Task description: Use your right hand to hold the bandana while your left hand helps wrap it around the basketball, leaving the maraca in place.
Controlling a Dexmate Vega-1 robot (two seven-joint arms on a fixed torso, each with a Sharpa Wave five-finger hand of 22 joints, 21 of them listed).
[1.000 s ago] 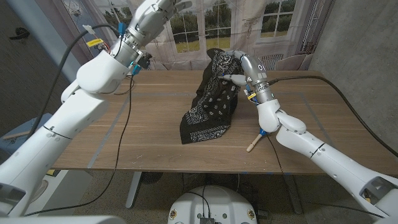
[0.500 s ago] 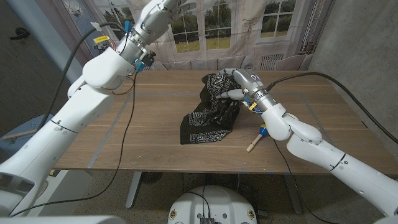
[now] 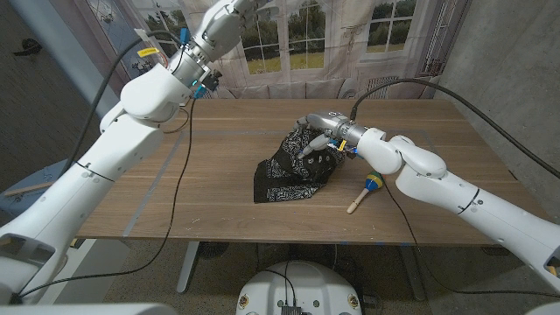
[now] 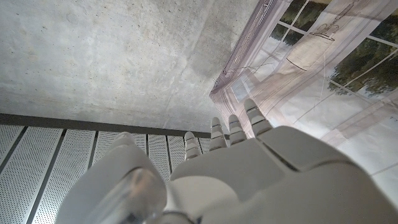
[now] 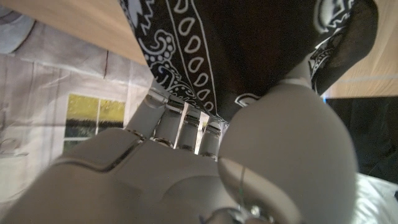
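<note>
Bandana (image 3: 293, 166) cloth is hanging from the right hand, its lower end on the table; the right hand (image 3: 319, 131) is pinching its top and lowering it. Left hand (image 3: 234, 10) is hanging raised, fingers apart, empty. Maraca (image 3: 365, 192) is lying just beside.

Black bandana (image 3: 293, 166) with white paisley print, yellow-green-blue maraca (image 3: 373, 183) head, tan handle

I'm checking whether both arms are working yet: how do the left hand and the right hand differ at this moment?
The right hand is down at the table, gripping the bandana; the left hand is raised high near the backdrop, holding nothing. The right hand's fingers curl into the cloth, while the left hand's fingers reach out straight. Both are the same pale grey build.
</note>
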